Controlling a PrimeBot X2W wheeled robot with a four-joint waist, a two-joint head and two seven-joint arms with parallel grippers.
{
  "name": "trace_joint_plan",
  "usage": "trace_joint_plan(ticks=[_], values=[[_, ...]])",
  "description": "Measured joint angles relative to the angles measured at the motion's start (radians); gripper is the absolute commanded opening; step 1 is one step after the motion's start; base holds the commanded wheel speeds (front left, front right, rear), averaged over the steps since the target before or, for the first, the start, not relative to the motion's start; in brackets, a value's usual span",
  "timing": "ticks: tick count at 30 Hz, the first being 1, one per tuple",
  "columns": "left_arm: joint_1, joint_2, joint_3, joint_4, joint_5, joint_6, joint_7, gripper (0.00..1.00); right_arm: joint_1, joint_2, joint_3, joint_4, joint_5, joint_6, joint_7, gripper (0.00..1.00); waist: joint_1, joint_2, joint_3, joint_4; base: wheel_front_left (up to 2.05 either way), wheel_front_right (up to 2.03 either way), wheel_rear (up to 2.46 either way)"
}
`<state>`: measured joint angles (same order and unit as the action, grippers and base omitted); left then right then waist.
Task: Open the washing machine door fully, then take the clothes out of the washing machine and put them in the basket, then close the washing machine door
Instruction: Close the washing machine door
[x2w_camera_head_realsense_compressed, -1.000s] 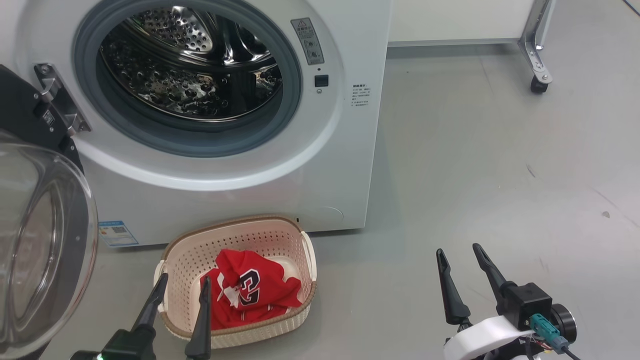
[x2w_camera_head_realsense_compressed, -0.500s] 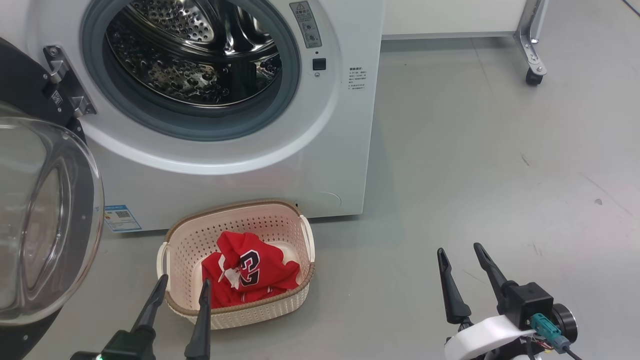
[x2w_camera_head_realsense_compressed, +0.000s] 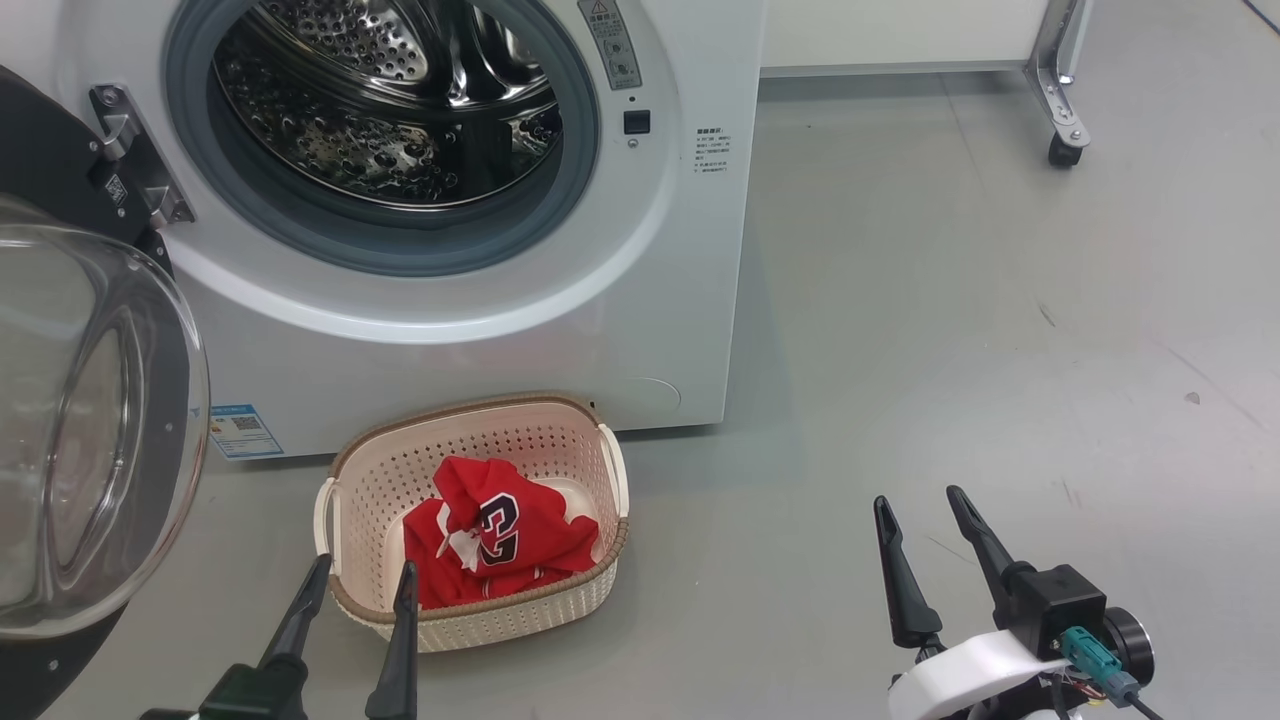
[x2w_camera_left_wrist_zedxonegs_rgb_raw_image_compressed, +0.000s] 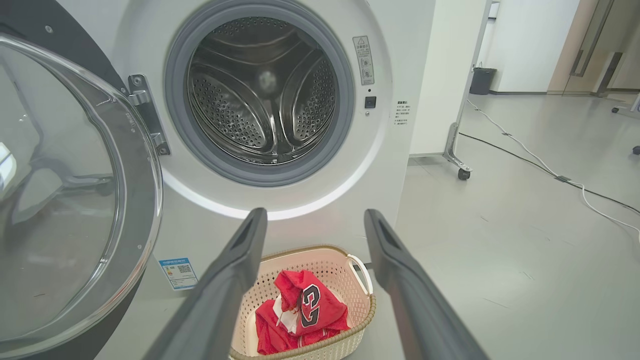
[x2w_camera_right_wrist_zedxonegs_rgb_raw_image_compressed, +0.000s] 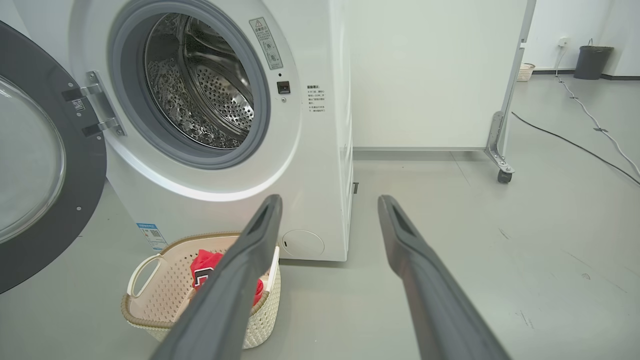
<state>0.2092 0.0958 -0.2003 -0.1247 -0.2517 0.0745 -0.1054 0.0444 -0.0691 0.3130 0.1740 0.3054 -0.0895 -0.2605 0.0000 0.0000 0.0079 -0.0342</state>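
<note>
Grey floor, head view: washer at 11 o'clock, drum empty, door open at 9, clothes in basket at 6. Left wrist view: left gripper wide, empty; right wrist view: right gripper wide, empty. Closing step looks due: next move needs a push on the door's outer edge.

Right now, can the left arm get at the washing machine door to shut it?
Probably yes. The washing machine door hangs open just left of the open, empty left claw, with nothing between them; the basket lies ahead, off that path.
</note>
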Motion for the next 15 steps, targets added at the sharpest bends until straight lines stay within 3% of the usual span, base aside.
trace_joint_plan(ticks=[15], values=[[0.000, 0.000, 0.001, -0.002, 0.000, 0.001, 0.009, 1.00, 0.005, 0.002, -0.022, -0.002, -0.002, 0.000, 0.000, 1.00, 0.0000, 0.0000, 0.001, 0.021, 0.00, 0.00, 0.00]])
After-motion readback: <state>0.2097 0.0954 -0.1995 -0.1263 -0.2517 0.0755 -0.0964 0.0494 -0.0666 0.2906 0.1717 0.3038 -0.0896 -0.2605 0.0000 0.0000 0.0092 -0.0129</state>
